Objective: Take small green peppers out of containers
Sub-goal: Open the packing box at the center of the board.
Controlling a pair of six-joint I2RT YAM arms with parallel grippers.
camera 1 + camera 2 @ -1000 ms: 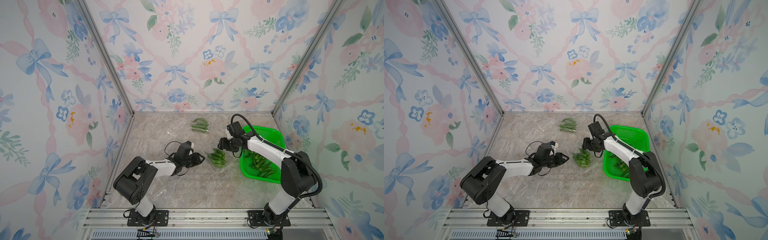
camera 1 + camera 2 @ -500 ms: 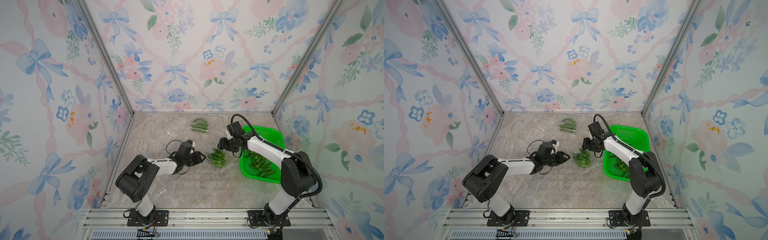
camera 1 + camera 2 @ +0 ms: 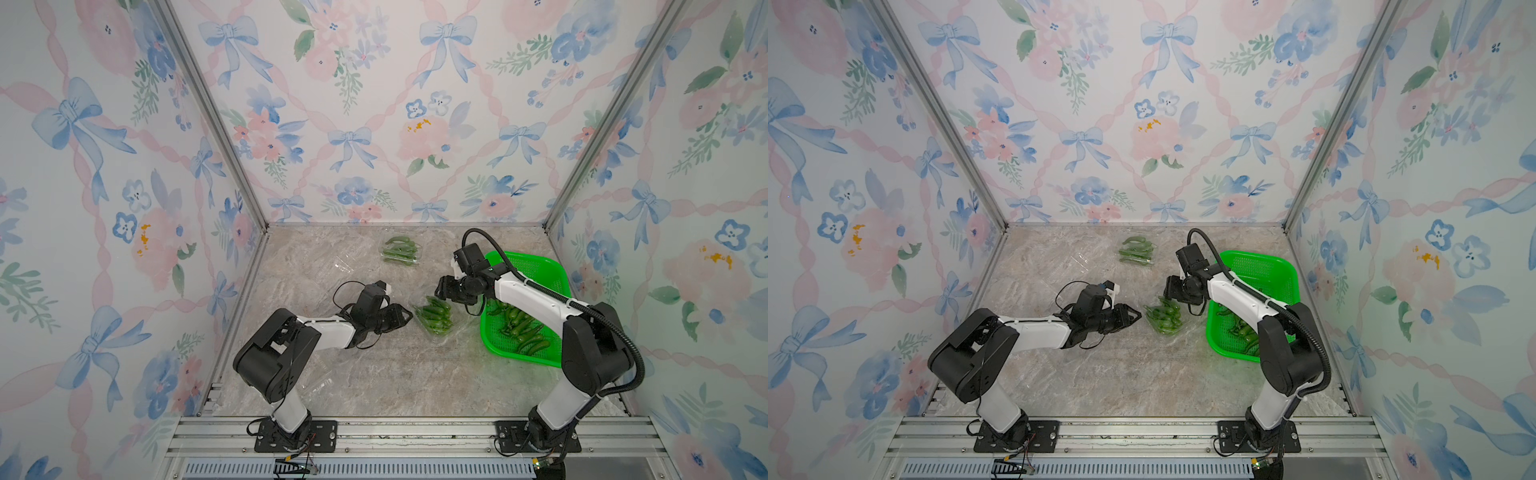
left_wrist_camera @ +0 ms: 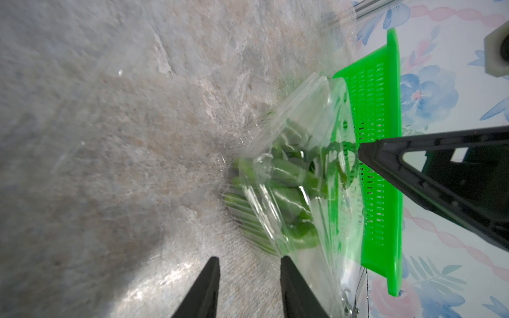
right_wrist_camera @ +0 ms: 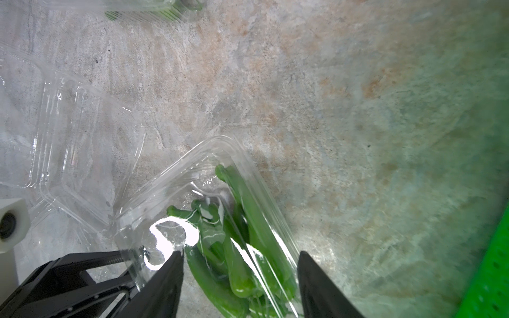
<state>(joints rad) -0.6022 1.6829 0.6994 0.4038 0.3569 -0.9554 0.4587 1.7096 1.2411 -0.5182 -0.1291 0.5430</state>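
The right gripper (image 5: 239, 254), jaws spread wide, straddles the small green peppers (image 5: 242, 209) in a clear container (image 5: 192, 154) just beside the green basket (image 3: 536, 266); closing here may pinch the thin plastic wall too and drag the container along. The left gripper (image 4: 249, 258), jaws part-spread on nothing, waits at its far side; 1 filled container (image 3: 419, 254) and 2 empty containers (image 5: 68, 124) lie farther from the basket.

Pepper-filled punnet (image 3: 434, 318) plugs the gap between left claw (image 3: 409, 318) and right claw (image 3: 441, 289), its clear wall right at the left claw's tips. A basket (image 3: 536, 266) stands just behind the right claw. Bare tabletop (image 3: 395, 374) lies open beside both claws; a flat empty tray (image 5: 68, 124) lies past the left claw.
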